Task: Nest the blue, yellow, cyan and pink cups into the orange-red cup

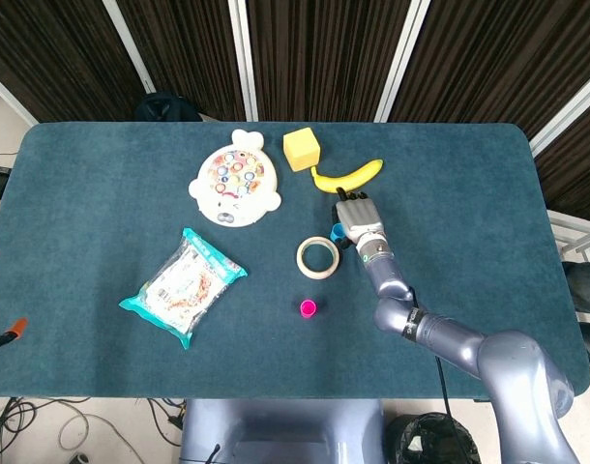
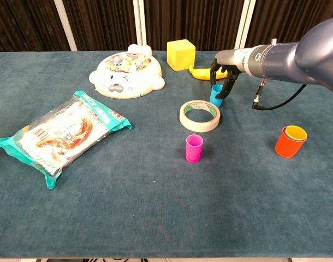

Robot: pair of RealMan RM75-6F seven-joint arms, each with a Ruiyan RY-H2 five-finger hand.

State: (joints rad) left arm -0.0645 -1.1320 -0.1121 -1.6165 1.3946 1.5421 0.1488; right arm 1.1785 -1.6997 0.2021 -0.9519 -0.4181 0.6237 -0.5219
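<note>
I am closing my right hand (image 2: 223, 76) on the cyan cup (image 2: 215, 94); my fingers (image 2: 226, 86) bracket it, grip unconfirmed. Next: lift and carry it to the orange-red cup (image 2: 288, 143), well away.

- Cups — four: one cyan cup (image 2: 215, 94) within the right hand (image 2: 223, 76), one pink cup (image 2: 194, 148) well apart from the hand, one orange-red cup (image 2: 287, 143) well apart, one yellow cup (image 2: 296, 132) nested inside it.
- Tape roll (image 2: 200, 116) — one, just beside the hand.
- Banana (image 1: 347, 174) — one, near the hand.
- Yellow cube (image 2: 180, 55) — one.
- Toy board (image 2: 126, 78) — one.
- Snack bag (image 2: 60, 135) — one.
</note>
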